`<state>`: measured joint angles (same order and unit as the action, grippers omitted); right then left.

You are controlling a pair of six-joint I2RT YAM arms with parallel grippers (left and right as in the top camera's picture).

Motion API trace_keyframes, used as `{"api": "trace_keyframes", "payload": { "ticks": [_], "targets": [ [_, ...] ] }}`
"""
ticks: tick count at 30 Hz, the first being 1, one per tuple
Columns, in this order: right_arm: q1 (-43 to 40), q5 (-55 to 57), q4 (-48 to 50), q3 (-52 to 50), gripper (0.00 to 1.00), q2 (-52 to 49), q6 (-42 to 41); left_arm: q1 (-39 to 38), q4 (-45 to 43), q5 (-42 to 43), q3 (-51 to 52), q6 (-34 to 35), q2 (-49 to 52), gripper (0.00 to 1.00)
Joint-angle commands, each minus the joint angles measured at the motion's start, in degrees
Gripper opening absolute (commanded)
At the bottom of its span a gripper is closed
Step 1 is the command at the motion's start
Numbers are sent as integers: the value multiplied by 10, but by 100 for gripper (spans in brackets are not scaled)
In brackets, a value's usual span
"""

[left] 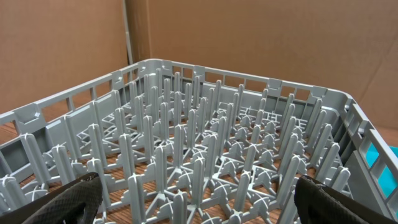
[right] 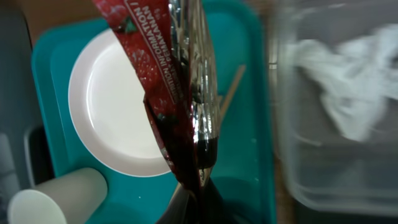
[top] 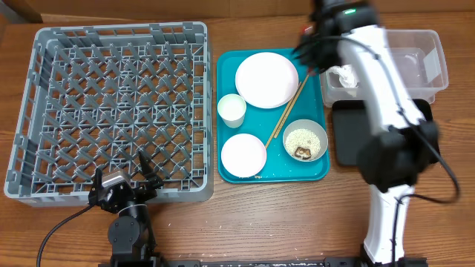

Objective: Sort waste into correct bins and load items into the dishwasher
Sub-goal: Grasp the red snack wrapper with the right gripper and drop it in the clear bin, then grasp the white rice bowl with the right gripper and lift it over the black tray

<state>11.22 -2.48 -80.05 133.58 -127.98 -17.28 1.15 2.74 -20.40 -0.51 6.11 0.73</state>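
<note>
My right gripper is shut on the red-and-white wrapper, which hangs above the teal tray's far right corner by the plate. From overhead, the right gripper is just left of the clear tub, where the white napkin lies. On the teal tray sit the plate, cup, an empty bowl, chopsticks and a bowl of rice with a brown scrap. My left gripper is open at the near edge of the grey dish rack, holding nothing.
The black tray lies right of the teal tray, partly under my right arm. In the left wrist view, the rack's pegs fill the space between the fingertips. A brown cardboard wall stands behind the table.
</note>
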Motion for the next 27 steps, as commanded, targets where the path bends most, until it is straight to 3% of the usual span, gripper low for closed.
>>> {"api": "trace_keyframes", "payload": {
  "ticks": [1,5,6,8,10,18,22,23,27],
  "targets": [
    [-51,39,-15,-1,4,9,-108,-1,-1,-7,2,12,-5,100],
    [-94,46,17,-64,8,3,-115,-1,-1,-7,2,12,-5,100],
    [-99,45,30,-78,29,3,-115,-1,0,-7,2,12,-5,100],
    [-105,45,43,-96,81,3,-106,-1,-1,-7,2,12,-5,100],
    [-106,36,50,-93,88,4,-75,-1,-1,-7,2,12,-5,100],
    [-78,6,-15,-52,84,93,-43,-1,0,-7,2,12,-5,100],
    [-9,6,-74,-52,76,123,-44,-1,-1,-7,2,12,-5,100],
    [17,7,-84,-59,69,121,-44,-1,0,-7,2,12,-5,100],
    [92,28,-65,-121,59,121,-53,-1,0,-7,2,12,-5,100]
  ]
}}
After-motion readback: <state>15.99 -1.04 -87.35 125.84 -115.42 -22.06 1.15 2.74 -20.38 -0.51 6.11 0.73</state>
